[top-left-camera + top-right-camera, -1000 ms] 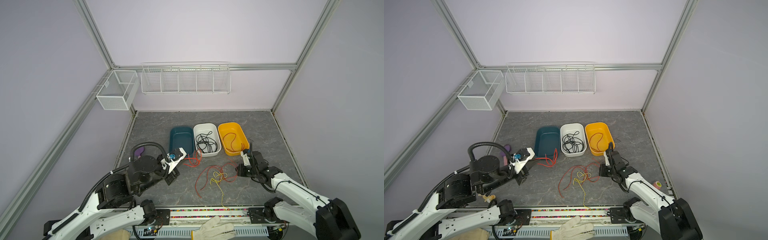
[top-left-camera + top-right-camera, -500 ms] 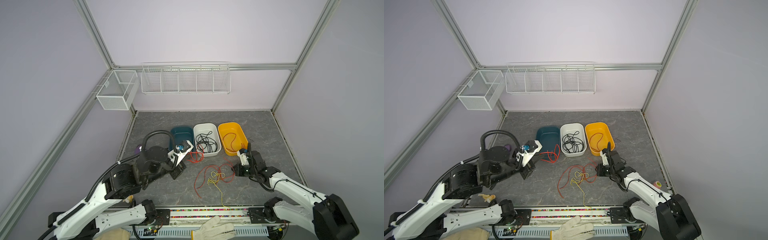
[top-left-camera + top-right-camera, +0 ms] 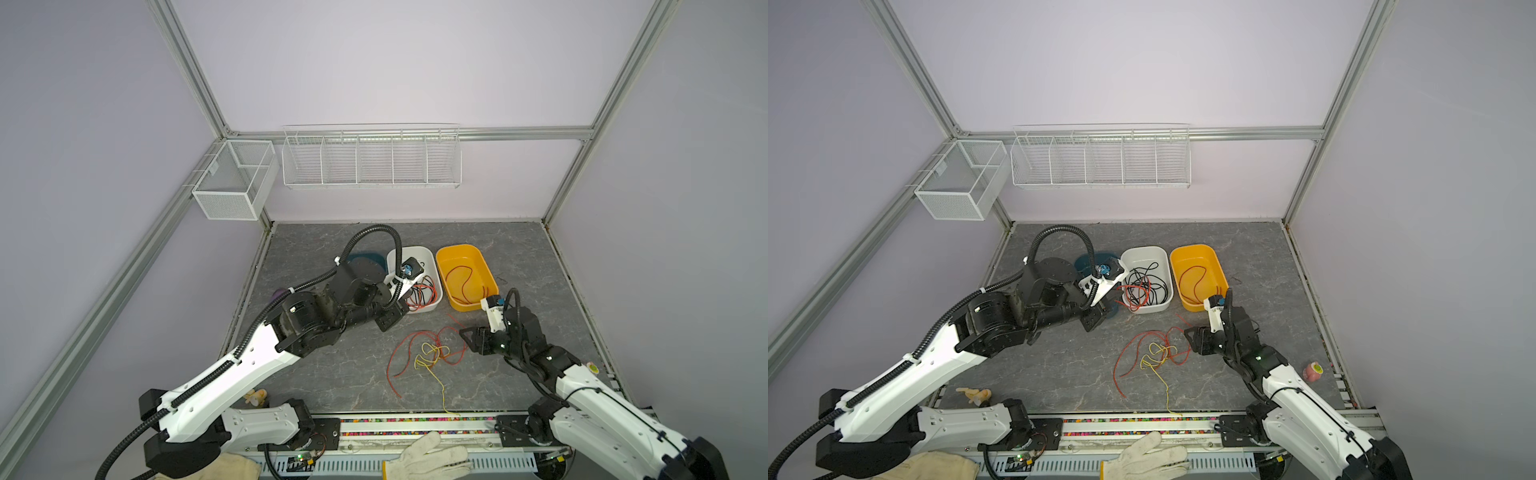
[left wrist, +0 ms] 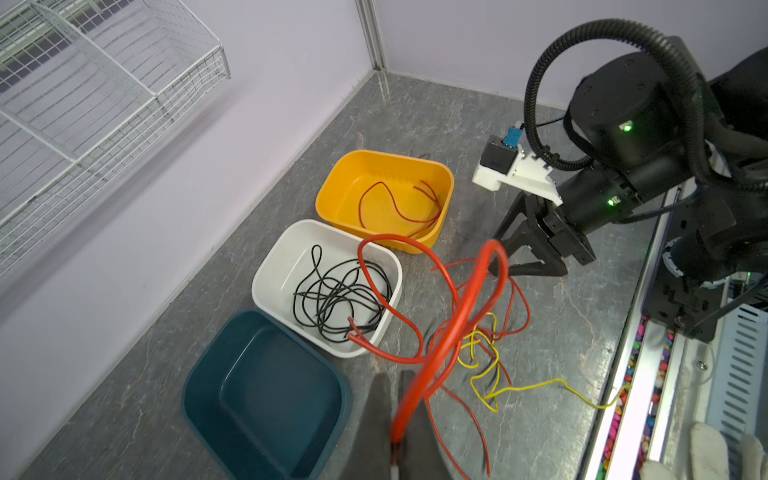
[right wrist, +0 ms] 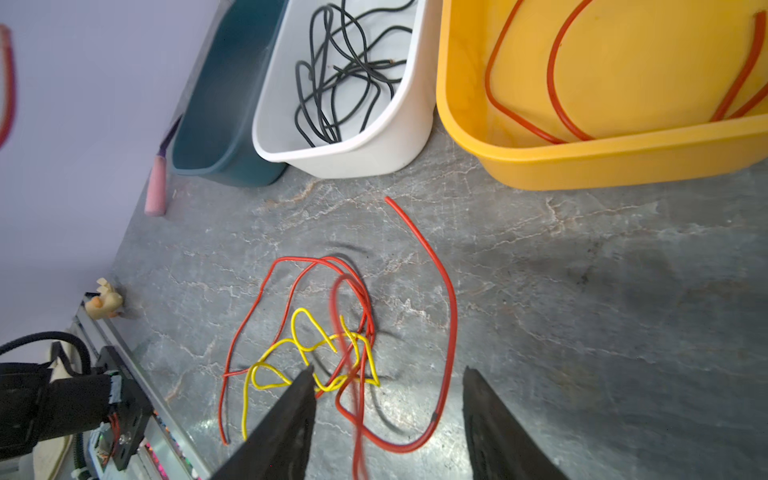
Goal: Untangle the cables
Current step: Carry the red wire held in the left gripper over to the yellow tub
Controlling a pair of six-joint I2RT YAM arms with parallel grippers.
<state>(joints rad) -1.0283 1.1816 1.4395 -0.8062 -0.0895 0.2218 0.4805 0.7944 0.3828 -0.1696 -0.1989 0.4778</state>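
1. Left wrist view: your left pincer (image 4: 395, 384) was shut tight on one red cable (image 4: 457, 316), which looped up in front of the camera. Beyond it sat the blue-green tub (image 4: 266, 395), then the white tub (image 4: 286, 257) with black cables (image 4: 332, 299), then the yellow tub (image 4: 340, 183) with another red cable (image 4: 360, 208). Your right pincer (image 4: 498, 255) was open and held nothing.

2. Top views: in both top views the held cable hung over the white tub. I think red goes in the yellow tub. That tub was one place further on, toward your right arm. The pile of red and yellow cables (image 3: 432, 353) lay on the table (image 3: 332, 374) between the arms. It was just beside the right pincer and well apart from the left one, so your right arm was nearer. You could not make out the left grip here.

3. Right wrist view: the fingers (image 5: 291, 415) stood wide apart with nothing gripped. The pile lay just ahead of the tips, more toward one finger. A long red cable (image 5: 451, 316) curved from near the white tub round to the gap between the fingers. Here too you could see the yellow cable (image 5: 299, 316) weaving through the red ones. One red strand was blurry, so you could not tell if it touched a finger.
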